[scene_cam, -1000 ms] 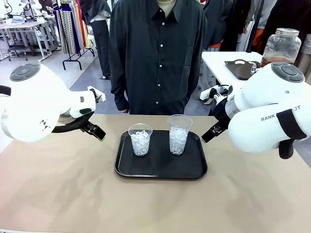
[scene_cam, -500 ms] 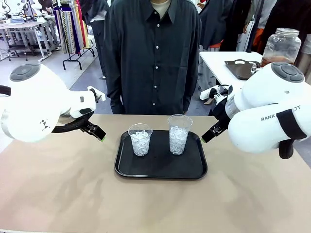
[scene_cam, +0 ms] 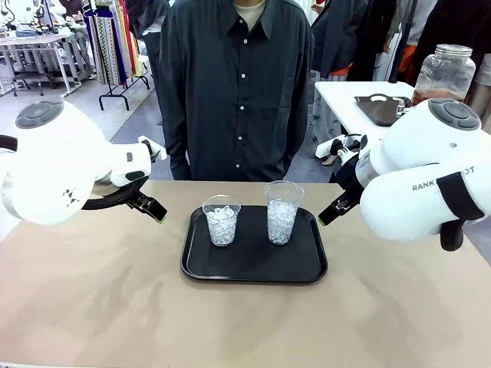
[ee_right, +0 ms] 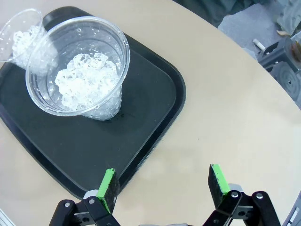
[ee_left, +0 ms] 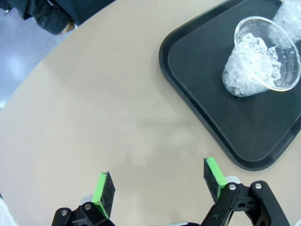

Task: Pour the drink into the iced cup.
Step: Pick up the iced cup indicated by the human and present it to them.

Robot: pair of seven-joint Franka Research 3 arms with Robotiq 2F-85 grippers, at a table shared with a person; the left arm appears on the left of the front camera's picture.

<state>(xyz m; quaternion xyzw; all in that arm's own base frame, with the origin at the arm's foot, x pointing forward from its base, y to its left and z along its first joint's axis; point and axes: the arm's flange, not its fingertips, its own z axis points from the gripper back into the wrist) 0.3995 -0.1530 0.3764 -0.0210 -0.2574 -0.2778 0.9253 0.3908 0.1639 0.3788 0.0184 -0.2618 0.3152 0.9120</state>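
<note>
Tray (scene_cam: pixel 253 264) sits dead centre on the tan table (scene_cam: pixel 92 307), black and rounded at the corners, with two clear plastic cups standing upright on it. The shorter cup (scene_cam: pixel 222 221) is on the left and the taller cup (scene_cam: pixel 282 212) on the right, near each other but not touching, and both are packed with white ice. No drink in either one.

Over on the left, the left gripper (scene_cam: pixel 157 213) hangs above bare table, off the tray's left edge. From its wrist camera the left gripper (ee_left: pixel 159 181) has its green pads spread wide with nothing between them, just tabletop below. The tray (ee_left: pixel 197 94) and the shorter cup (ee_left: pixel 261 56) lie ahead of it, with the taller cup (ee_left: pixel 290 12) just clipping the corner.

On the other side, the right gripper (scene_cam: pixel 326 215) hovers by the tray's right edge. Its wrist view shows the right gripper (ee_right: pixel 162 181) gaping wide and empty too, one pad over the tray's rim (ee_right: pixel 176 101), the other over table. The taller cup (ee_right: pixel 82 70) is close ahead and the shorter cup (ee_right: pixel 23 37) beyond it.

Across the table stands a person in a dark button shirt (scene_cam: pixel 238 84). Behind the right arm, a white side table (scene_cam: pixel 345 100) carries a big glass jar (scene_cam: pixel 445 69) with a band of brownish liquid (scene_cam: pixel 428 96) low inside it.
</note>
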